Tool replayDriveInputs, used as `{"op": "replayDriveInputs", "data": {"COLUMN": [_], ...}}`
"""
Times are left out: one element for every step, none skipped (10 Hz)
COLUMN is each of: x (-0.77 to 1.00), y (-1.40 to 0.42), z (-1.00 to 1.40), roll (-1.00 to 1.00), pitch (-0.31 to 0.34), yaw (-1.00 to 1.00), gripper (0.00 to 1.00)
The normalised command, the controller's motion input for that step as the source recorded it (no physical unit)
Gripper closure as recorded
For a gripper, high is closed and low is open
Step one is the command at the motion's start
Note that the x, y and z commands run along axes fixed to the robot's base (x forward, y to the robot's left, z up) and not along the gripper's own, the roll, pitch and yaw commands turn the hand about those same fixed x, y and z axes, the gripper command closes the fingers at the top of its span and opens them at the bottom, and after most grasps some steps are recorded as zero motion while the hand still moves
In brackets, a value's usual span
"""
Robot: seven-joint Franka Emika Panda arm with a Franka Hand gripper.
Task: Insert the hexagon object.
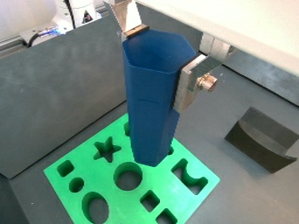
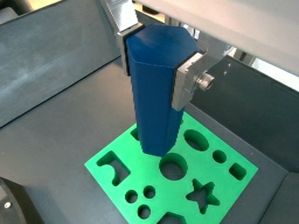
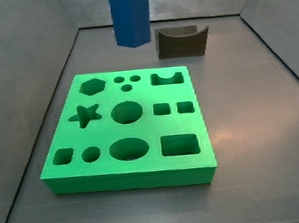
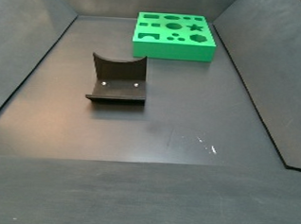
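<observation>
The hexagon object (image 1: 152, 96) is a long blue faceted rod, and my gripper (image 1: 162, 57) is shut on its upper end, with a silver finger on each of two opposite sides. It hangs upright, its lower end clear above the green board (image 1: 198, 197). Both wrist views show this grip (image 2: 158, 57) on the rod (image 2: 158, 105) over the board (image 2: 126, 144). In a side view only the rod's lower part (image 3: 128, 13) shows, high over the board's far edge (image 3: 145, 169); the gripper is above that frame. The hexagon hole (image 3: 95, 86) lies at the board's far left corner.
The dark fixture (image 3: 182, 42) stands on the floor beyond the board, also seen in a side view (image 4: 117, 81) and a wrist view (image 1: 263, 140). Grey walls enclose the floor. The board (image 4: 176, 37) has several other cut-outs, including a star (image 3: 86, 115) and circles.
</observation>
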Motion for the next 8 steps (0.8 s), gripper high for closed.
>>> {"op": "replayDriveInputs", "data": {"x": [-0.71, -1.00, -1.00, -1.00, -0.94, -0.79, -0.89, -0.44], "y": [0.49, 0.47, 0.48, 0.66, 0.40, 0.23, 0.06, -0.04], "z": [-0.60, -0.64, -0.78, -0.92, -0.71, -0.58, -0.41, -0.30], "roll": [0.30, 0.27, 0.16, 0.00, -0.14, -0.20, -0.28, -0.28], "pitch": [-0.049, -0.099, -0.120, -0.179, -0.213, -0.204, -0.179, -0.160], "yaw": [0.00, -0.04, 0.00, 0.00, 0.00, 0.00, 0.00, 0.00], "gripper": [1.00, 1.00, 1.00, 1.00, 1.00, 1.00, 1.00, 1.00]}}
